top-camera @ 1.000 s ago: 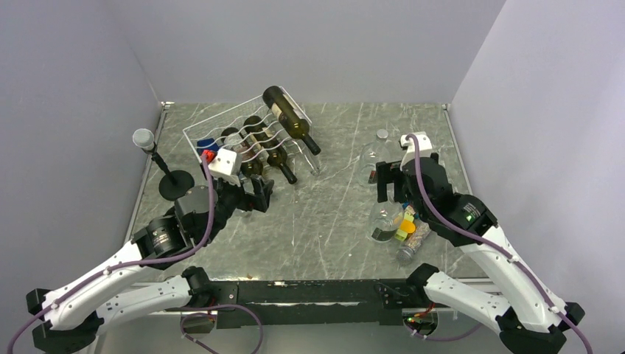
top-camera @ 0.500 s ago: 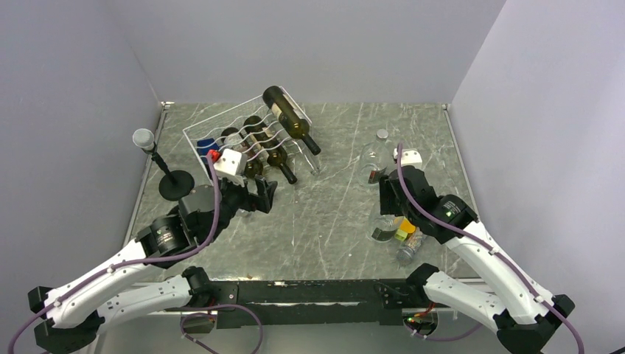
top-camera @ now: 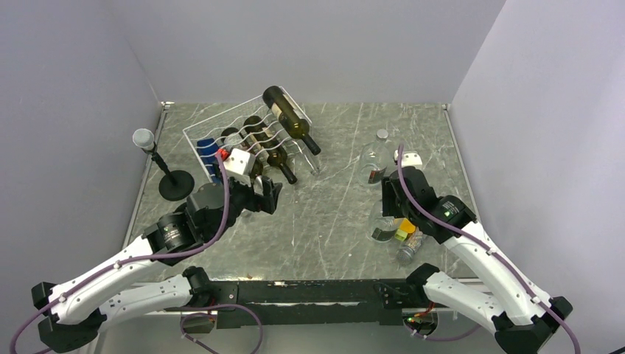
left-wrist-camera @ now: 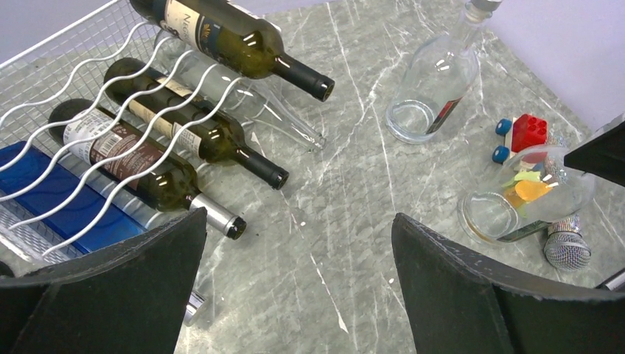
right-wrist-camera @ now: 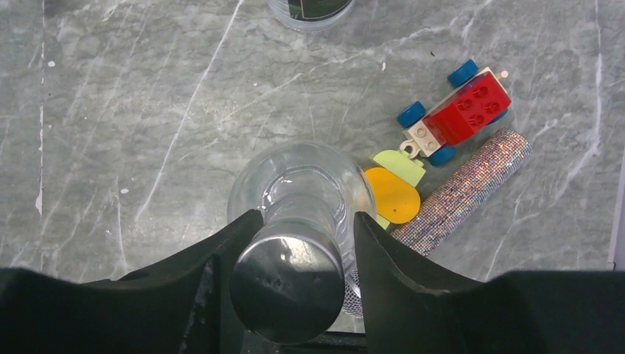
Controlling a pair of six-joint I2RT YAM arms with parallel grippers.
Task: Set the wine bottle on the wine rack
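Observation:
A clear glass wine bottle (right-wrist-camera: 302, 184) with a dark cap is at the right of the table, also seen as the clear bottle (top-camera: 383, 223) from above. My right gripper (right-wrist-camera: 302, 221) is closing on its neck just below the cap, one finger on each side. The white wire wine rack (top-camera: 221, 133) stands at the back left and holds dark bottles (left-wrist-camera: 184, 133), with one more dark bottle (top-camera: 289, 118) across its top. My left gripper (left-wrist-camera: 298, 228) hangs open over bare table in front of the wine rack (left-wrist-camera: 74, 88), with nothing between its fingers.
A second clear bottle (top-camera: 374, 158) stands behind the right gripper. Beside the first bottle are a red toy car (right-wrist-camera: 457, 110), yellow and green flat pieces (right-wrist-camera: 394, 193) and a glittery microphone (right-wrist-camera: 464, 192). A black round-based microphone stand (top-camera: 175, 183) stands left of the rack.
My right gripper came down toward the near side and its jaws began closing on the clear bottle's neck. The left arm shifted a little to the right, jaws still wide.

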